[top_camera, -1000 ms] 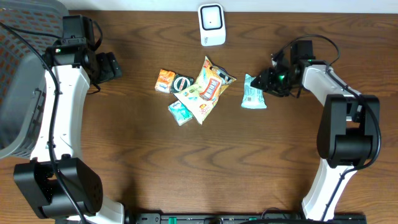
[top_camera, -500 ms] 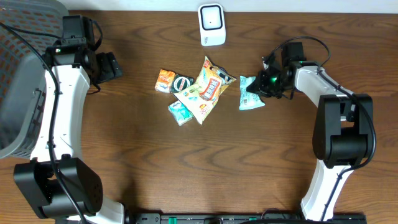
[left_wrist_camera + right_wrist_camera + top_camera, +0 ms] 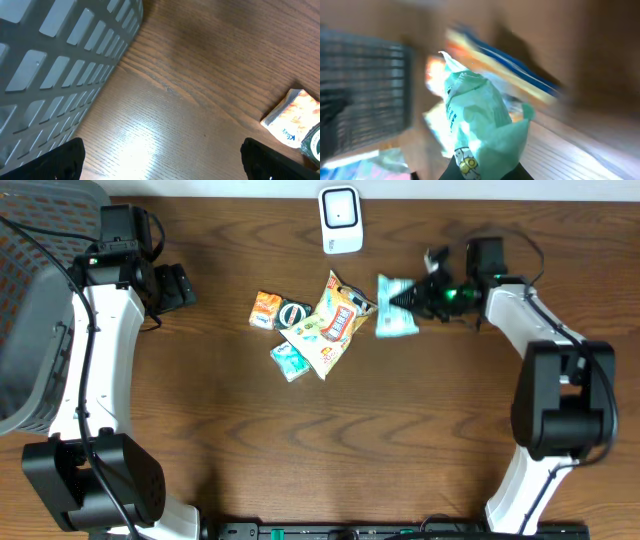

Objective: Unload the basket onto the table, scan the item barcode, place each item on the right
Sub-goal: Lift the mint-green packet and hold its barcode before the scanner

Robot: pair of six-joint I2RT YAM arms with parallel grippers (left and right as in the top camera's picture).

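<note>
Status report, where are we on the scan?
Right hand shut on mint pouch. Left hand open, near basket. Pouch right of scanner, not yet over it. Nothing between them.

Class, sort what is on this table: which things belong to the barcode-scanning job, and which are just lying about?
In the job: mint-green plastic packet, right gripper shut on it, white box-shaped scanner.
Lying about: yellow snack bag, small orange packet, round dark tin, small teal packet, grey slatted basket.

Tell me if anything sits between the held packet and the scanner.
Nothing visible. The right gripper holds the packet; only bare table lies between it and the scanner. The snack pile sits aside.
</note>
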